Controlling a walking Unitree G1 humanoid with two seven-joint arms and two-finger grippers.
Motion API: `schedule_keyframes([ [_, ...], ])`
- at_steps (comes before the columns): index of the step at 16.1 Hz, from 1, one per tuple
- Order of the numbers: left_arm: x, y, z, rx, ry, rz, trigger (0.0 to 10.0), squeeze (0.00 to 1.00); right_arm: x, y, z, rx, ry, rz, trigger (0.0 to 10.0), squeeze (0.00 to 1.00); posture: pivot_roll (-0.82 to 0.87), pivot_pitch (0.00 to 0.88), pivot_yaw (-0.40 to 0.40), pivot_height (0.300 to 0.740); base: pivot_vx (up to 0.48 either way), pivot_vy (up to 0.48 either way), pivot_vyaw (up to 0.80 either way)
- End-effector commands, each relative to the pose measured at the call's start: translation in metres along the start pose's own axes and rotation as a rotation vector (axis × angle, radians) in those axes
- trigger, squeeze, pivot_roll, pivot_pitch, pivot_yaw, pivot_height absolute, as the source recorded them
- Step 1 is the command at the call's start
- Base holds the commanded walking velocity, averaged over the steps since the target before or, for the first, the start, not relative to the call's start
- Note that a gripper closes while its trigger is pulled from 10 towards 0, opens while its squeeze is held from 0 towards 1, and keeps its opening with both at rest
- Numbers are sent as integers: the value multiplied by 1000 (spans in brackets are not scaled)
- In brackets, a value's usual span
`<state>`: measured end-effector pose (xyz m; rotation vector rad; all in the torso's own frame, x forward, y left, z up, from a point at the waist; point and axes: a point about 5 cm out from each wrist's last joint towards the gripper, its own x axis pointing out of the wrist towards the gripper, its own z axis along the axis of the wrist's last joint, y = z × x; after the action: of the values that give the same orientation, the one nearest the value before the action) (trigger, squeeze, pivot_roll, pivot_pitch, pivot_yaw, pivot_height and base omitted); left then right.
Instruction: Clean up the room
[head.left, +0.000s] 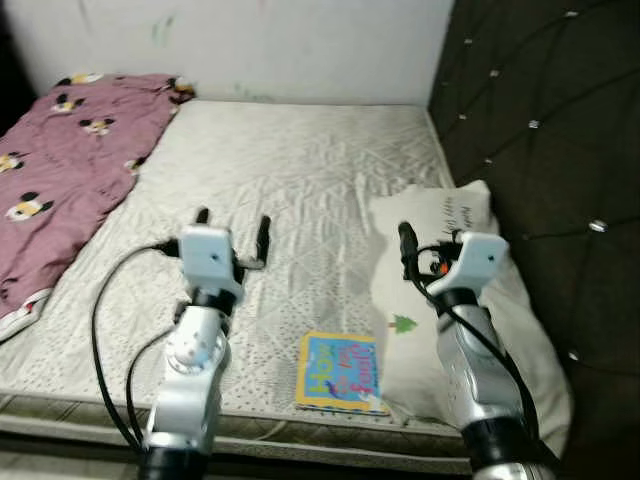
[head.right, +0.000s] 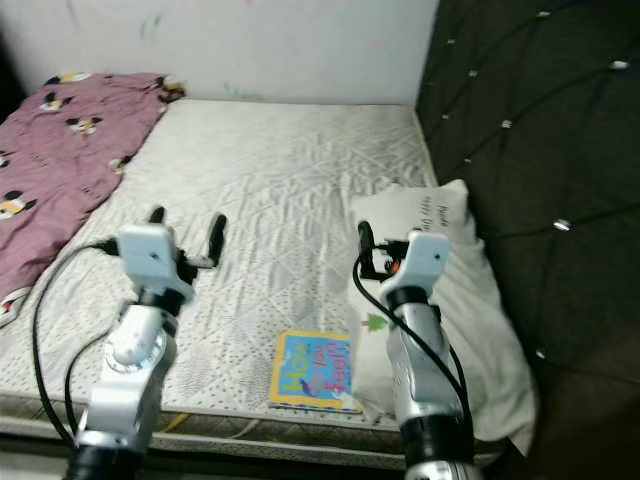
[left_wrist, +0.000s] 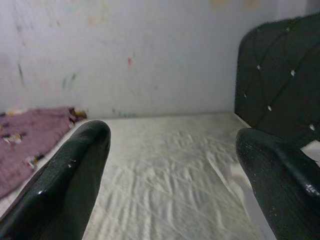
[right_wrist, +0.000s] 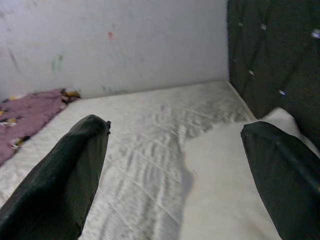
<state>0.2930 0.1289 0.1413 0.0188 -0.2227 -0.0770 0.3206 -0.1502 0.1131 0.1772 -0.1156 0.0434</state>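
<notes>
Both arms raised over the bed (head.left: 300, 170), nothing held. Left claw (head.left: 232, 229) spread wide above the bare quilted mattress; right claw (right_wrist: 175, 165) likewise spread, per its wrist view, hovering over the near edge of the white pillow (head.left: 440, 290). Likely item to tidy: a colourful children's book (head.left: 340, 372), lying flat at the near edge of the mattress, its right side touching or tucked just under the pillow, between the two arms and below claw height. Pink cartoon-print blanket (head.left: 60, 160) bunched along the far left side of the bed, well apart from both claws. Risks, as judged: book is thin and flat on soft bedding, so descending fingers could press into the mattress and skid over the cover instead of getting under it; a push from behind could slide it off the bed edge; right claw may snag pillow fabric with the book
</notes>
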Motion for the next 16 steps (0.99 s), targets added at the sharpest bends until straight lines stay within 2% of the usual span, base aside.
schedule_keyframes([
  [1, -1, 2, -3, -4, 26, 6, 10000, 0, 1, 0, 3, -2, 2, 2, 10000, 0, -52, 42, 27, 740, 0, 0, 0],
  [4, -8, -2, -6, -33, 57, -16, 10000, 0, -6, -4, -1, -13, 47, -18, 10000, 0, -58, 58, 29, 740, 0, 0, 0],
  [7, -5, -9, -2, -19, 35, -86, 10000, 0, -7, 1, -2, -14, 47, -14, 10000, 0, -53, 71, 29, 740, 0, 0, -800],
  [10, -3, -7, 1, -49, 40, -88, 10000, 0, -13, 4, -3, -13, 52, -12, 10000, 0, -59, 87, 38, 740, 0, 334, -529],
  [12, -4, -5, -3, -53, 60, -84, 10000, 0, -19, 1, -7, -25, 66, -20, 10000, 0, -65, 94, 38, 740, 0, 426, 0],
  [16, -7, -9, -5, -71, 77, -85, 10000, 0, -19, 0, -7, -36, 73, -26, 10000, 0, -62, 98, 39, 740, 0, 480, 0],
])
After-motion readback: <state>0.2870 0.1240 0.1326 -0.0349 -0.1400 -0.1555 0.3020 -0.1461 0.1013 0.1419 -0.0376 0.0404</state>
